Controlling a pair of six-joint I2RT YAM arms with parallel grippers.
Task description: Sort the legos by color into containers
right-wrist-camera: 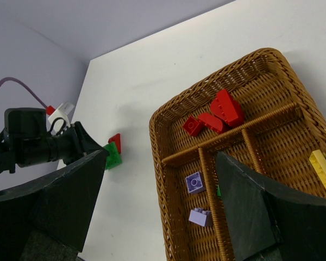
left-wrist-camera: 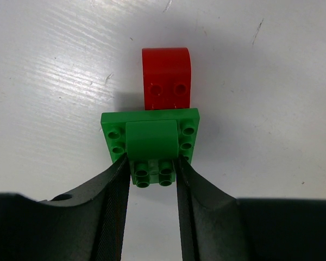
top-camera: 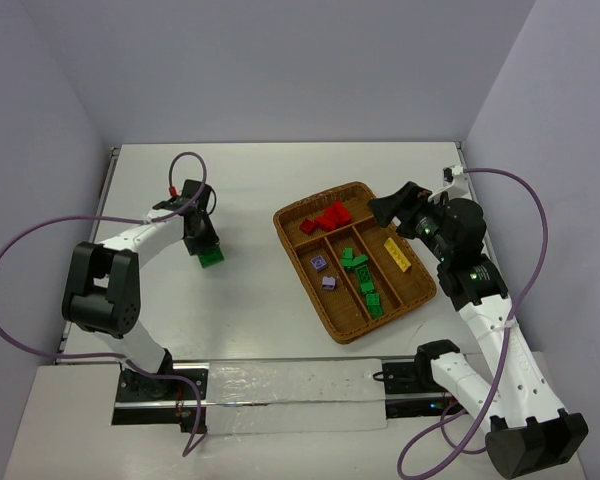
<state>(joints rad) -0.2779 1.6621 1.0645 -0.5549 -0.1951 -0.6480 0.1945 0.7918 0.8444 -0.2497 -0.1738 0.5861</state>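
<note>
Left wrist: your L claw [left-wrist-camera: 151, 163] is clenched on the green clump [left-wrist-camera: 152, 136]. The pads sit on the flat sides of its narrow end, prob. b/c the wide plate part won't fit between them.
Clump spot: on the desk [top-camera: 240, 190], well left of the tray [top-camera: 345, 338]. Can't tell if it's resting or just off the surface.
Red brick [left-wrist-camera: 165, 79]: right behind the clump, touching or nearly so, and outside the grip. It looks like a separate pick for you.
R claw [right-wrist-camera: 162, 157]: released, nothing between the fingers. It hangs over the tray's far right side, prob. parked clear of the L arm's path.
Tray fill: red legos [top-camera: 328, 217] are in the crosswise section and purple legos [top-camera: 320, 263] in the left slot. Green legos [top-camera: 365, 280] are in the mid slot and a yellow lego [top-camera: 397, 253] in the right slot.
Why it matters: each color has its own section, so your green clump belongs in the mid slot.
Watch: the mid slot is narrow w/ dividers close on both sides, so the wide plate may catch on them.
</note>
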